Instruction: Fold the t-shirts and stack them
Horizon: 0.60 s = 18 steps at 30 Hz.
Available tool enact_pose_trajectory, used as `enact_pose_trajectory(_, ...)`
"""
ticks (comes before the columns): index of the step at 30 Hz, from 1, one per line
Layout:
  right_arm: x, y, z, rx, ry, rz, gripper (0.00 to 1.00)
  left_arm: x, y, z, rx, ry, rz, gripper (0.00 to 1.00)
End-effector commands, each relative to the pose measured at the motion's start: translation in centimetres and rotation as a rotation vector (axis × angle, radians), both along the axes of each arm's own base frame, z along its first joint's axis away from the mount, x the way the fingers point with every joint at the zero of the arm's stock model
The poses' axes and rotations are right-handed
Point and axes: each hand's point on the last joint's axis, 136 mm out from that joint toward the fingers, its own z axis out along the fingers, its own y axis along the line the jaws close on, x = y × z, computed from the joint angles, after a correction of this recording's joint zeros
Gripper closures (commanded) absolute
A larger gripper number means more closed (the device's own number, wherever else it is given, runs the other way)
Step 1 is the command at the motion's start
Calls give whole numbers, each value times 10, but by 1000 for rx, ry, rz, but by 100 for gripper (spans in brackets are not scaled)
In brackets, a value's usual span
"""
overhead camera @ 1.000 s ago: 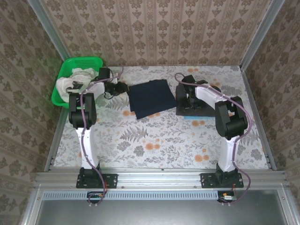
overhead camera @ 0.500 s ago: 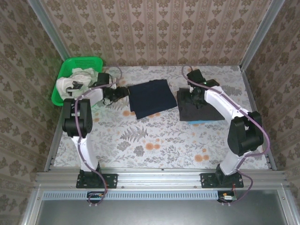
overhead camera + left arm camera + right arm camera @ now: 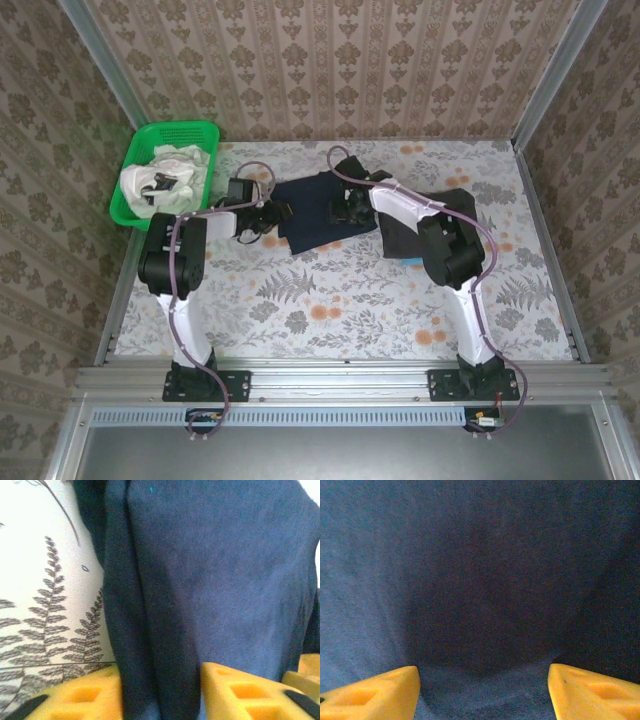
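Note:
The folded dark navy t-shirt (image 3: 312,207) lies mid-table at the back. My left gripper (image 3: 274,213) is at its left edge. In the left wrist view a bunched ridge of the navy t-shirt (image 3: 220,570) fills the gap between the yellow fingers (image 3: 82,695), and the left gripper (image 3: 157,682) is closing on it. My right gripper (image 3: 346,208) is over the shirt's right part; the right gripper (image 3: 485,677) is part shut, low over the navy t-shirt (image 3: 480,570). A folded dark grey t-shirt (image 3: 432,228) lies to the right on a light blue t-shirt (image 3: 411,262).
The green lattice basket (image 3: 183,132) stands at the back left corner, holding white t-shirts with black marks (image 3: 160,178). The floral tablecloth (image 3: 330,300) is bare in front of the shirts. Metal rails and patterned walls close in the table.
Both arms swung in to the navy shirt. The right gripper left the dark grey stack and moved left onto the shirt; the left gripper moved right and is closing on its left edge.

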Motion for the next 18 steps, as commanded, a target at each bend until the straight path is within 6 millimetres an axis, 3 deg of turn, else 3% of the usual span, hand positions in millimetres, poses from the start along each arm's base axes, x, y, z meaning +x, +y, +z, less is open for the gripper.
enact_pose_trajectory(1, -12, 28, -3, 61, 30, 21, 31, -12, -4, -18, -23, 52, -32, 62)
enact_pose_trajectory(8, -75, 75, -11, 101, 119, 88, 32, -17, 27, -9, 12, 60, -110, 57)
enact_pose_trajectory(11, -85, 68, 10, 109, 81, 65, 31, -31, 37, -14, 24, 101, -147, 56)
enact_pose_trajectory(15, -82, 37, 50, 118, -4, 22, 24, -54, 39, -19, 2, 129, -180, 53)
enact_pose_trajectory(18, -76, 10, 58, 137, -44, -35, 23, -67, 38, -24, -7, 149, -189, 53)
